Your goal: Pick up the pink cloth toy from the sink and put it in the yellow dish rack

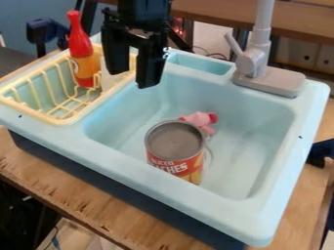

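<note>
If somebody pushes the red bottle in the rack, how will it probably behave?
The red bottle is tall and narrow-necked, so it may tip when pushed high. Its smooth surface may be slippery. Its round body could roll, but the rack would probably stop it.

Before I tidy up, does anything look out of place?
A can stands in the sink beside a pink object, and a red bottle is in the rack: odd spots for groceries. No spill shows.
</note>
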You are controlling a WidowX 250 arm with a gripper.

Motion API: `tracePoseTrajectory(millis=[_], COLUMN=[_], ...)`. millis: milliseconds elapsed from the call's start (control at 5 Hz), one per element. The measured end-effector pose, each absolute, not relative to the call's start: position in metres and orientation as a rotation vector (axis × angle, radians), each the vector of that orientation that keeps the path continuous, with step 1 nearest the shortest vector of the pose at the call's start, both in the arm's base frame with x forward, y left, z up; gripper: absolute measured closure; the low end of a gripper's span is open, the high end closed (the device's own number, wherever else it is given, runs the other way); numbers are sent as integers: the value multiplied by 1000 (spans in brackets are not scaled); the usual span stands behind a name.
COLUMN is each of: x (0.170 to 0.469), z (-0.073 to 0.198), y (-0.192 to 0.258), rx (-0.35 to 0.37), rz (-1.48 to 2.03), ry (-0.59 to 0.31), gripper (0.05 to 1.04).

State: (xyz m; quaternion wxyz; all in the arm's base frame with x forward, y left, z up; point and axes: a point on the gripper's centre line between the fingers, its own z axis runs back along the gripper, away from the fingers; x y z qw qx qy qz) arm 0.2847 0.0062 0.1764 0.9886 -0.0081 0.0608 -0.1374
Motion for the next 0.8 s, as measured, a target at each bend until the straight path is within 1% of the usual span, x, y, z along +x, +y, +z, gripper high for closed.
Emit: tracePoseTrajectory(millis=[200, 400, 600, 800], x=[285, 297, 308, 318], z=[169, 165, 166, 163], y=[6, 0, -20, -28], rx=[-20, -35, -82, -102], rz=[-271, -252, -281, -288], ry=[149, 81, 4, -29], gripper=[76, 76, 76, 76])
